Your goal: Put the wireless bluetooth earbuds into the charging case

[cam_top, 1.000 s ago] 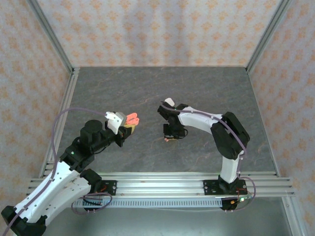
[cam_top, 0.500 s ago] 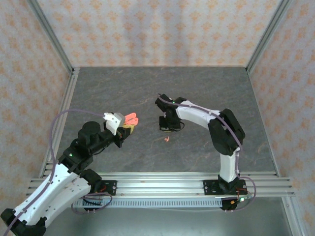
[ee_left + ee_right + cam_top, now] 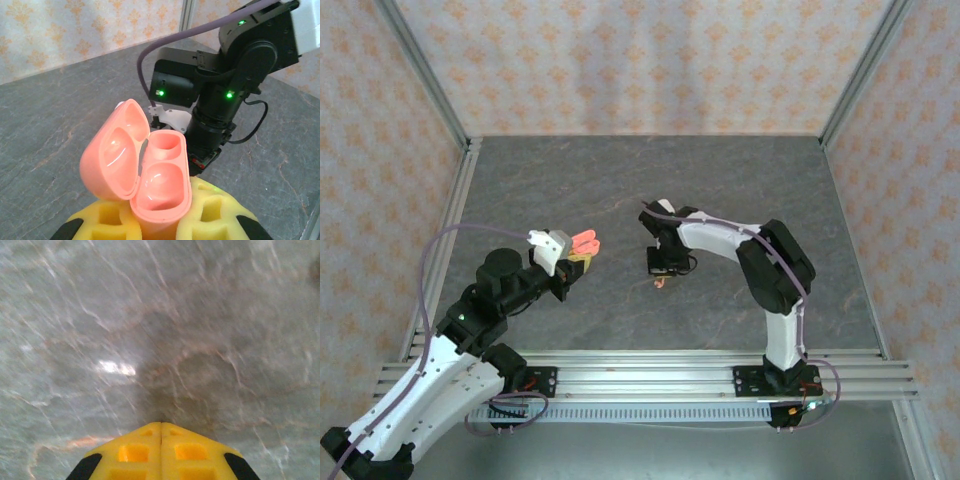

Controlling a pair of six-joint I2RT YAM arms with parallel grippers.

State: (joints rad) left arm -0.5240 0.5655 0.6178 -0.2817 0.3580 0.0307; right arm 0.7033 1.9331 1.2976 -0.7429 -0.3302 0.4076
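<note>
The grey stone-patterned counter (image 3: pixel 620 180) is boxed in by walls (image 3: pixel 640 60) papered in a pale orange motif, with a metal rail (image 3: pixel 650 365) along the near edge where both arms are bolted. A purple cable (image 3: pixel 448 245) loops out from the left arm. Between the two arms the counter is open, with nothing lying in the way.

The left tool (image 3: pixel 580 260) is raised off the counter and pinches the lower half of a coral-pink charging case (image 3: pixel 155 185) between its yellow pads (image 3: pixel 105 220). The case stands with its lid hinged open to the left. Both hollows in the base and both in the lid are bare. From the left wrist, the dark body of the right arm (image 3: pixel 220 100) stands straight beyond the case, its green lights lit.

The right tool (image 3: pixel 660 266) points down at the counter near the middle, well apart from the case. Its yellow pads (image 3: pixel 135 452) are pressed together edge to edge with nothing between them. One coral-red earbud (image 3: pixel 661 282), a tiny speck, lies on the counter just beside that tip, on the near side. Whether it touches the tool I cannot tell.
</note>
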